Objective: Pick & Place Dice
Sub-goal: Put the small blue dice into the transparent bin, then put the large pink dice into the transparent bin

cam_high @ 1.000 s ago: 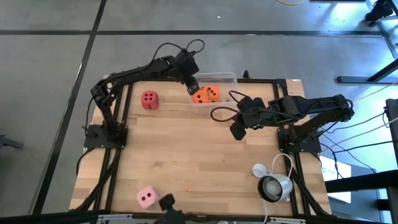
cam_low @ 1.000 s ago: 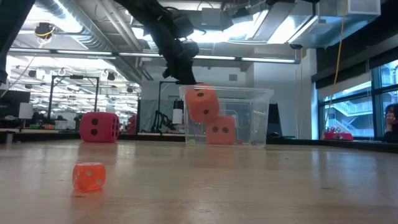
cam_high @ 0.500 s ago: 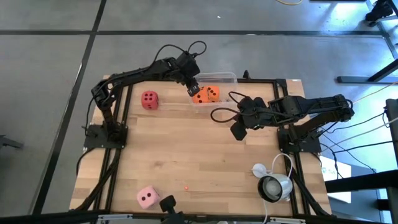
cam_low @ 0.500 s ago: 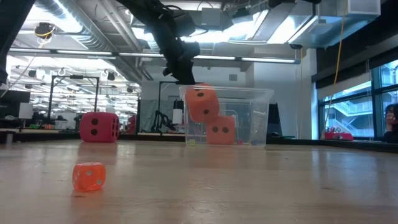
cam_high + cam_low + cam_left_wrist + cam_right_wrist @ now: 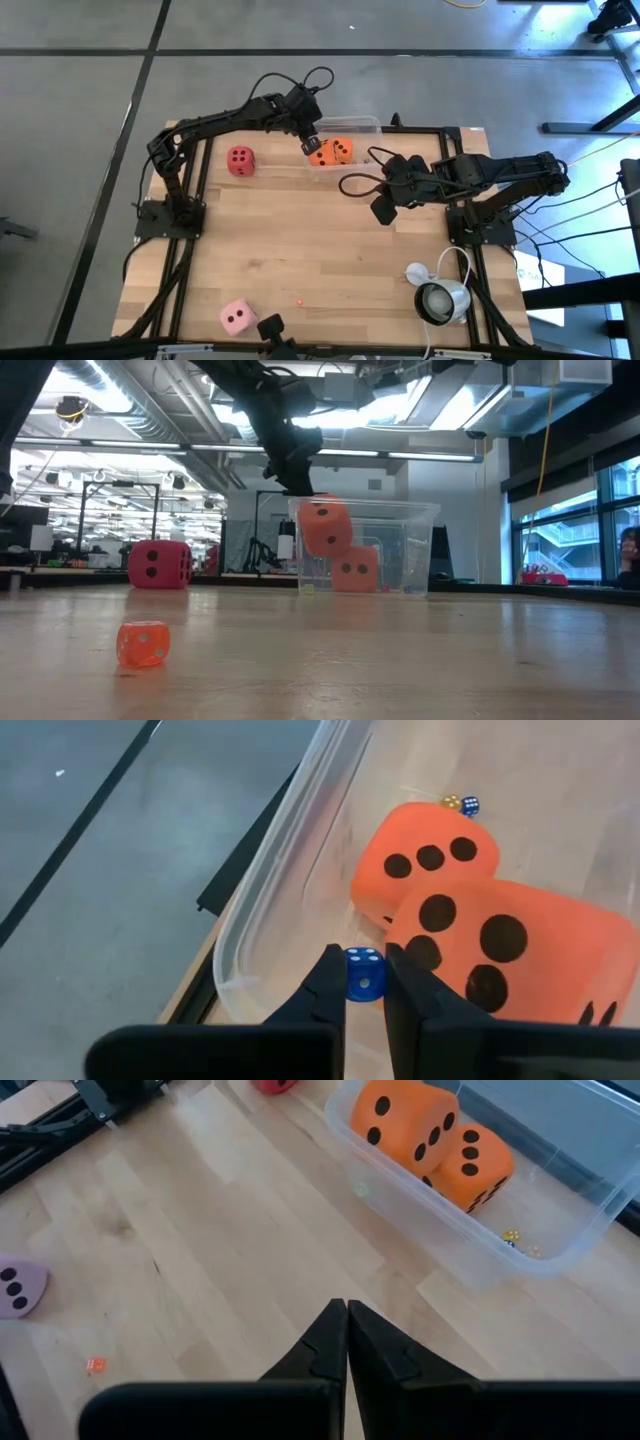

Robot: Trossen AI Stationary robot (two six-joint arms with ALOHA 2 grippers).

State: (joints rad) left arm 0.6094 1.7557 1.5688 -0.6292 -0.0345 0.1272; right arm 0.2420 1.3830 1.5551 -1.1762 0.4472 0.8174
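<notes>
Two orange dice [image 5: 332, 152] lie in a clear box [image 5: 370, 123] at the table's far edge. One orange die [image 5: 325, 525] sits higher and tilted against the other [image 5: 355, 570]. My left gripper [image 5: 364, 982] hangs over the box's left end, beside the nearer orange die [image 5: 490, 950], shut on a small blue die [image 5: 365, 975]. The red die [image 5: 240, 160] rests on the table left of the box. The pink die [image 5: 236, 317] lies near the front edge. My right gripper [image 5: 380, 212] hovers shut over the table, right of centre. My left gripper pinches the small blue die by two opposite sides [image 5: 352, 978] between its two fingertips. The fingers slant down from the table's left into the box. The die is clear of the box floor, with a four-pip face showing upward. Whether a finger also touches the nearer orange die, I cannot tell.
A tiny orange die [image 5: 143, 643] lies on the bare wood near the front. Tiny yellow and blue dice [image 5: 461, 804] sit in the box's far end. A white camera with its cable [image 5: 440, 298] stands at the front right. Dark frame rails run along both table sides.
My left gripper has turned a little at the wrist above the box while staying in place. The orange dice and the right arm have not moved.
</notes>
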